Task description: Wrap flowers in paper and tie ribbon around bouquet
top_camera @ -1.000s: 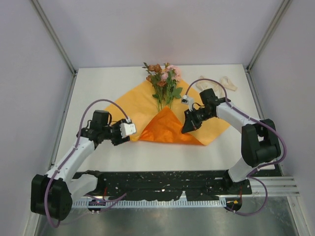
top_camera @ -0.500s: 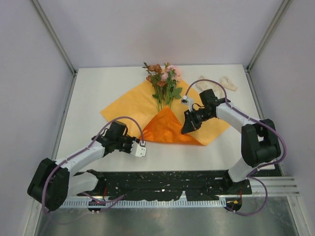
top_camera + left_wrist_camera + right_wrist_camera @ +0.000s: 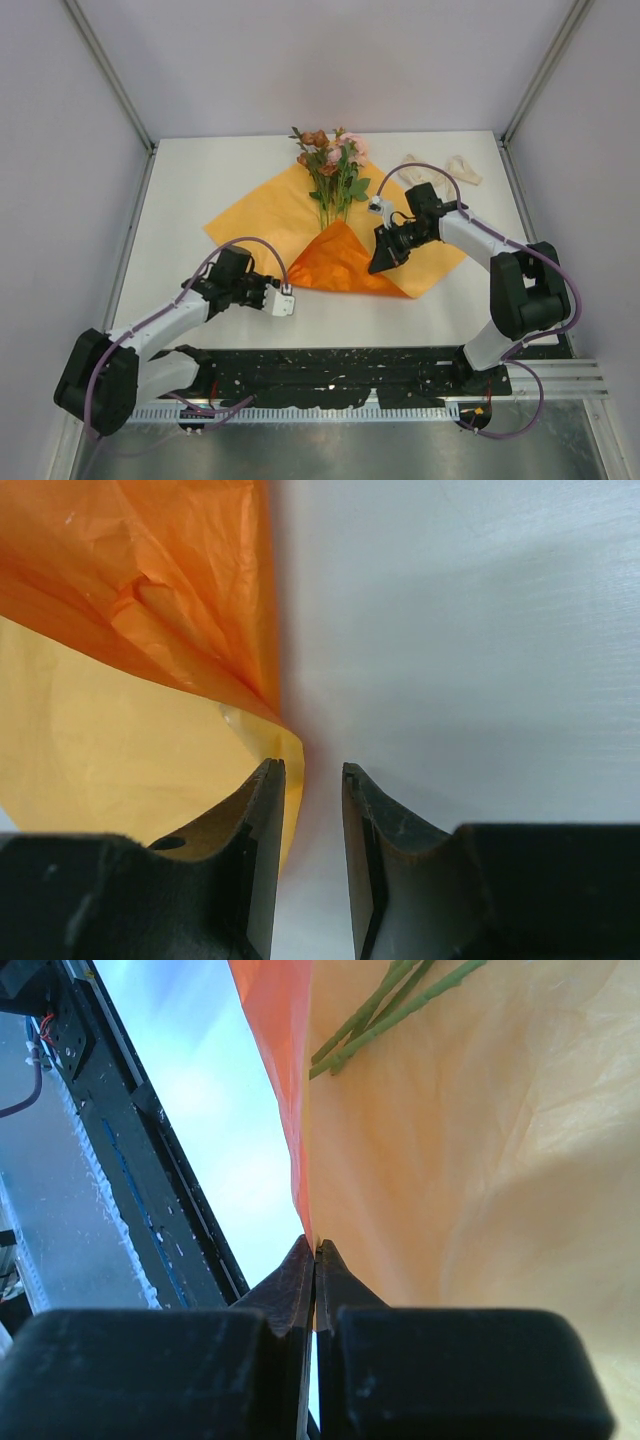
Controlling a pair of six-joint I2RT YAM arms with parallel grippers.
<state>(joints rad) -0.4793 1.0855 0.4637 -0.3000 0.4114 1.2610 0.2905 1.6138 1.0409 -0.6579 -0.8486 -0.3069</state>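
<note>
The orange paper [image 3: 262,212] lies spread on the table, its near corner folded up into a brighter triangle [image 3: 340,262]. The flowers [image 3: 335,168] lie on it with blooms toward the back; their green stems [image 3: 385,1015] show in the right wrist view. My right gripper [image 3: 378,265] is shut on the paper's edge [image 3: 312,1230] at the fold's right side. My left gripper [image 3: 288,298] sits low at the fold's near left corner, open a narrow gap [image 3: 312,772], with the paper's corner [image 3: 285,742] just at the left fingertip. The ribbon [image 3: 440,168] lies at the back right.
The black rail with both arm bases [image 3: 340,372] runs along the near edge. Enclosure walls and metal posts [image 3: 110,80] border the white table [image 3: 200,180] on three sides.
My left arm has swung from beside the paper's left edge down to the near left corner of the fold, and its jaws have narrowed. The right gripper has stayed put, gripping the paper.
</note>
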